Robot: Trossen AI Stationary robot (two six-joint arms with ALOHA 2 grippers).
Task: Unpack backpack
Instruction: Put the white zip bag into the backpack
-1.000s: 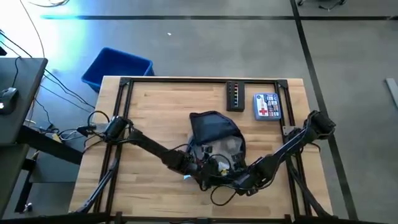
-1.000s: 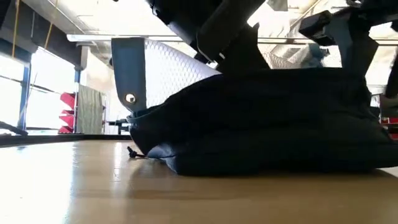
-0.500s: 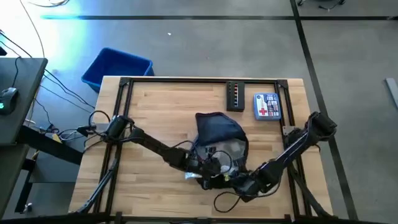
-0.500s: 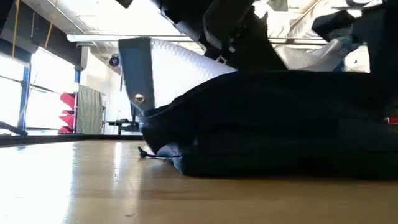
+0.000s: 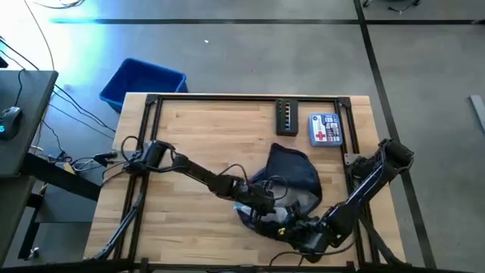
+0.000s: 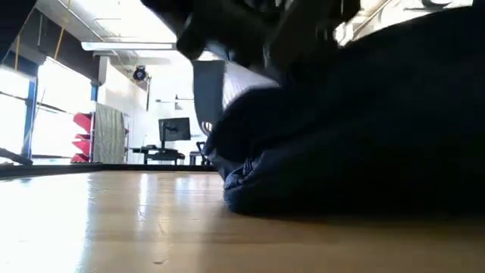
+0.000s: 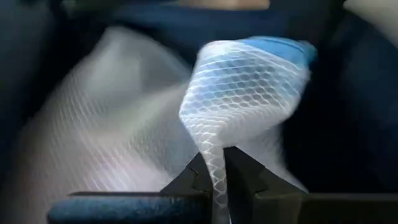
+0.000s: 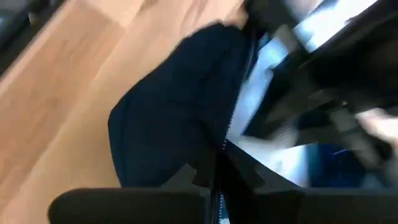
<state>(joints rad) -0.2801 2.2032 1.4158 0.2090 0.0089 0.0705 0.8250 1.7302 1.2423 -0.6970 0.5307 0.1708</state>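
Note:
The navy backpack [image 5: 294,173] lies on the wooden table [image 5: 197,136], right of centre, its open mouth toward the near edge. A white mesh pouch [image 7: 242,87] with something blue [image 7: 277,46] at its far end sticks out of that mouth. My left gripper [image 5: 261,203] reaches in from the left and is shut on the pouch. My right gripper [image 5: 301,226] comes from the near right and is shut on the backpack's opening. In the low view the backpack [image 6: 356,129] fills the right half. My left gripper pinches a gathered, twisted end of the mesh pouch [image 7: 214,171] between its two fingers. The pouch widens out beyond the fingertips, in front of the backpack's dark inside. My right gripper pinches the backpack's fabric edge beside the zipper [image 8: 219,155] between its two fingers. The navy fabric [image 8: 168,106] runs away from the fingers and lies on the table.
A first-aid box [image 5: 326,129] and a black flat item [image 5: 286,117] lie at the far right of the table. A blue bin [image 5: 142,82] stands on the floor beyond the far left corner. The table's left half is bare wood.
The backpack has slid along the table toward the right edge and turned somewhat. Both grippers have gone with it, the left toward the right edge, the right mainly that way too and slightly toward the near edge.

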